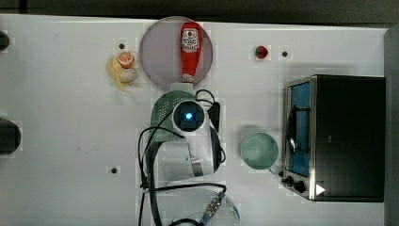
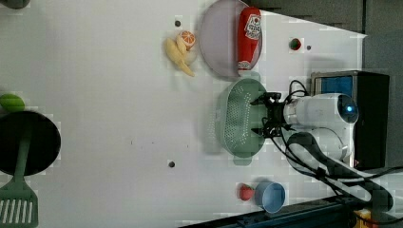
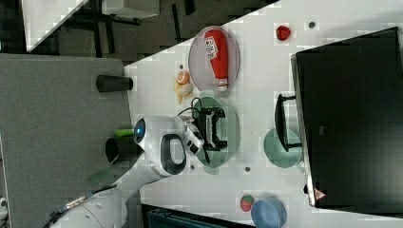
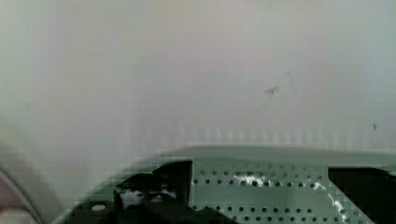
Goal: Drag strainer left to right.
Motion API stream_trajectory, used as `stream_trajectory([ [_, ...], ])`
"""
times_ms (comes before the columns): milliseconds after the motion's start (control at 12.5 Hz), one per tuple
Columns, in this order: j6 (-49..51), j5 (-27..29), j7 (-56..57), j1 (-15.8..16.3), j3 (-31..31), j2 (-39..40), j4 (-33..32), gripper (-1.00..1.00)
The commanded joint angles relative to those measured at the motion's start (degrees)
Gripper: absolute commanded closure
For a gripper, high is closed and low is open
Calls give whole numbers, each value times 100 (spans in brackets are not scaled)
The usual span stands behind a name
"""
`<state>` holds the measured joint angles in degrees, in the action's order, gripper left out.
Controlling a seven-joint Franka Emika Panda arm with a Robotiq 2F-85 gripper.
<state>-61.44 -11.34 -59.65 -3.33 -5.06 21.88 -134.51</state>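
Closest to the lens in the wrist view is the black claw, its two dark fingers set wide apart, with the hole-dotted inside of the pale sage-green oblong plastic strainer showing between them and the plain white surface beyond its rim. The claw is open and grips nothing; in the left view it reaches into the strainer from the left view's right, its fingers down inside the bowl near the wall on that side. In the top view the strainer lies near the middle of the surface, largely covered by the white arm, and sits just below a round grey plate that carries a red ketchup bottle. To the top view's left of the plate lie a yellow banana and an orange slice. To the top view's right of the strainer stands a smooth round mint-green cup, apart from it and just beside a black-and-silver toaster oven. A small red strawberry-like toy rests near the far edge. In the right view a blue cup sits beside a small red piece.
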Motion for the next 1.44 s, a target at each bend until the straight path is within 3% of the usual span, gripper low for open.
stream_trajectory([
  [80,5,-43,700,25,277,-86,-14,-100],
  [720,-63,-42,1308,20,1026,-88,-15,-100],
  [1440,-79,-34,2026,30,1260,-179,-12,-100],
])
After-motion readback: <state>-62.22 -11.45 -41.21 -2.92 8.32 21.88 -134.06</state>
